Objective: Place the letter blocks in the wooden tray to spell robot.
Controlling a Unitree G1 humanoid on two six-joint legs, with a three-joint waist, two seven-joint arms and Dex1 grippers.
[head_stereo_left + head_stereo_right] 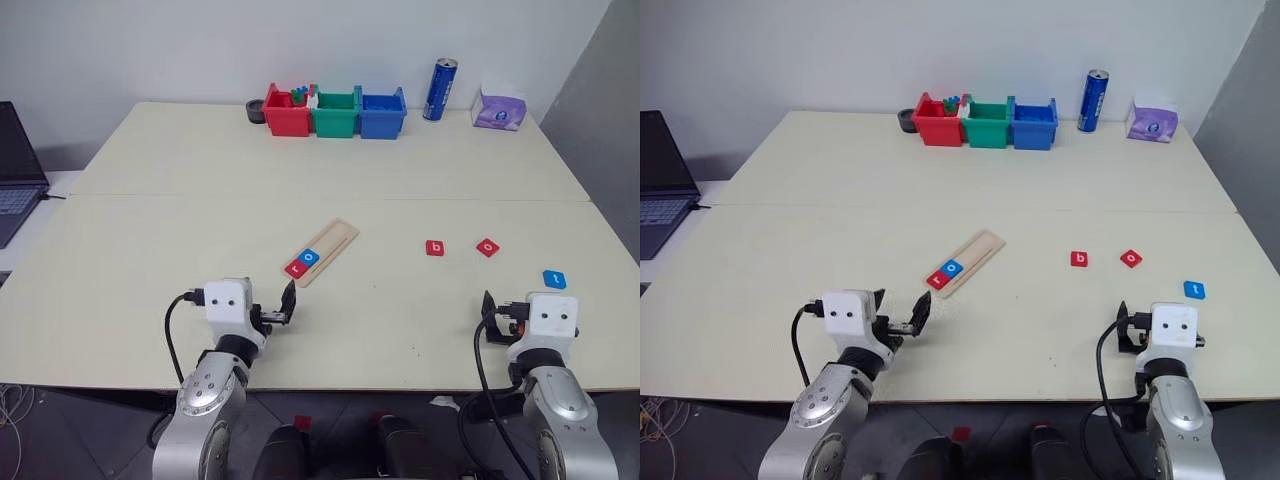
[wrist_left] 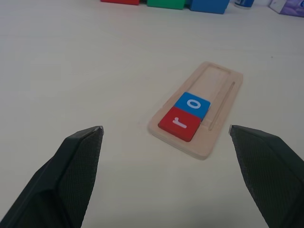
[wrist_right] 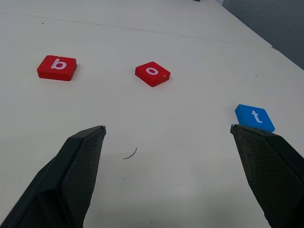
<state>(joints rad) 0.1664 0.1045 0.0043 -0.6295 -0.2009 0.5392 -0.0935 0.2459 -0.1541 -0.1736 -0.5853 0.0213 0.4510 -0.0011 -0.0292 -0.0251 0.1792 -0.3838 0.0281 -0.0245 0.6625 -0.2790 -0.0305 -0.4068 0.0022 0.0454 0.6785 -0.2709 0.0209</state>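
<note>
Left eye view, working left to right for you: laptop (image 1: 18, 165) sits at the far left edge, well off from both sets of jaws. Your left gripper (image 2: 166, 142) hangs low over the desk (image 1: 150, 240), jaws spread wide, nothing between them. Wooden tray (image 1: 322, 252) lies just ahead of those jaws, angled away to their right. Red r block (image 2: 181, 123) fills the tray end nearest the jaws, blue o block (image 2: 192, 104) touches it on the far side; rest of the groove is bare.

Between the two arms and further out, red b block (image 3: 57, 67) and red o block (image 3: 152, 73) lie flat on the desk, apart from each other, ahead of your right gripper (image 3: 166, 142). Its jaws are also wide open and empty. Blue t block (image 3: 255, 117) sits just beside the right finger's tip (image 3: 266, 156), nearer than the other two.

Far back edge: red, green and blue bins (image 1: 335, 112) in a row, blue can (image 1: 440, 89), purple tissue pack (image 1: 500, 108).
</note>
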